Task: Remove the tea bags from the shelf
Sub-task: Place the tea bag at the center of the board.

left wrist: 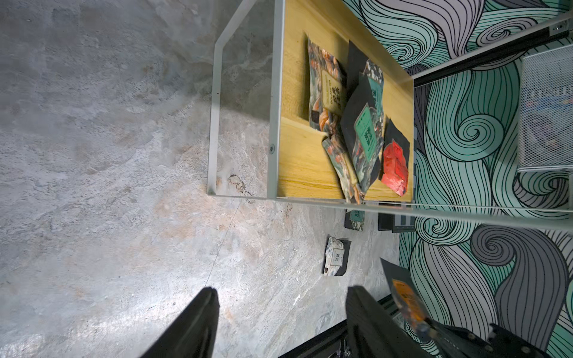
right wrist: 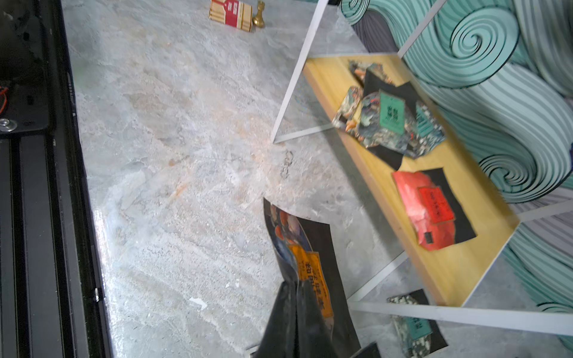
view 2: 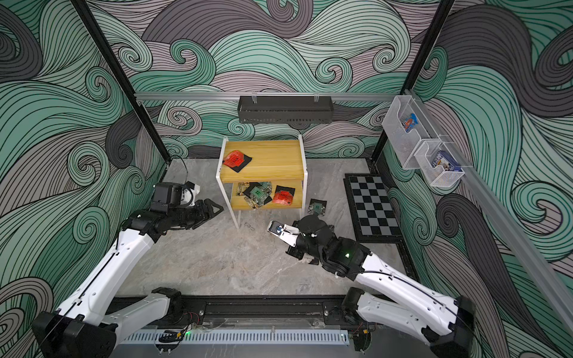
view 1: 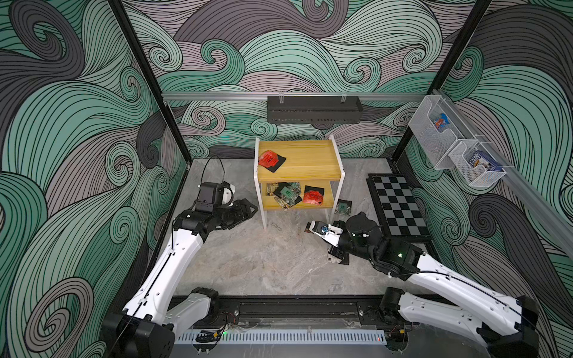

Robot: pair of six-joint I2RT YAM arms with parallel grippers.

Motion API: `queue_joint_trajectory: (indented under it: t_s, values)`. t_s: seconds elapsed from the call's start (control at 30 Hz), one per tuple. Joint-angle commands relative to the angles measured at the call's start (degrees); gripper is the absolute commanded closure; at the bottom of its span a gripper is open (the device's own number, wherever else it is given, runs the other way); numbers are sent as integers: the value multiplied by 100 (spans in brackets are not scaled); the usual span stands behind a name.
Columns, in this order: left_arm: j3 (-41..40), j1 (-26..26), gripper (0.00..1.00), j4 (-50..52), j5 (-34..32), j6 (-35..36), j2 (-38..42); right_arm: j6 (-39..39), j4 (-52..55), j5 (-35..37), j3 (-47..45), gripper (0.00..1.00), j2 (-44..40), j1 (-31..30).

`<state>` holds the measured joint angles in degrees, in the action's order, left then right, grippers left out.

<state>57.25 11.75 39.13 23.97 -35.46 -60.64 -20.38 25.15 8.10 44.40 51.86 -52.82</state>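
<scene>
Firmly together, the right gripper (right wrist: 293, 286) jaws clamp one edge of an orange-labelled tea bag (right wrist: 310, 257). Its length runs on in line with the fingers, clear of the shelf (view 1: 310, 161) at its 5 o'clock. That arm reaches in from 4 o'clock, wrist aimed toward 9. The left gripper (left wrist: 279, 299) hangs with jaws apart at the shelf's 8 o'clock, pointing toward 3. Some of the other tea bags (view 1: 286, 193) lie on the lower board.

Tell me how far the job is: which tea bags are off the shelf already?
Done: on the floor lie a teal-labelled tea bag and a white-labelled one. In hand: the right gripper is shut on an orange-labelled bag, off the shelf. Remaining: a red bag on the top board, a red one and a pile on the lower board. The left gripper is open.
</scene>
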Motion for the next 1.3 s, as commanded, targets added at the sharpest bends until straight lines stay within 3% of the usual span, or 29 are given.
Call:
queue_joint_trajectory:
  t_s: [0.0,0.43,0.63,1.27]
  values:
    - [-37,51,32,-187,-50,11,25,610,-327,240,-226,93,-6,-44]
    - [-249,73,32,-222,-81,-13,154,1953,-966,568,-641,93,1073,-236]
    - [-302,73,32,-240,-83,-20,160,2073,-1280,940,-740,92,1581,-352]
    - [-303,74,32,-257,-110,66,42,2372,-1941,617,-969,87,2492,-597]
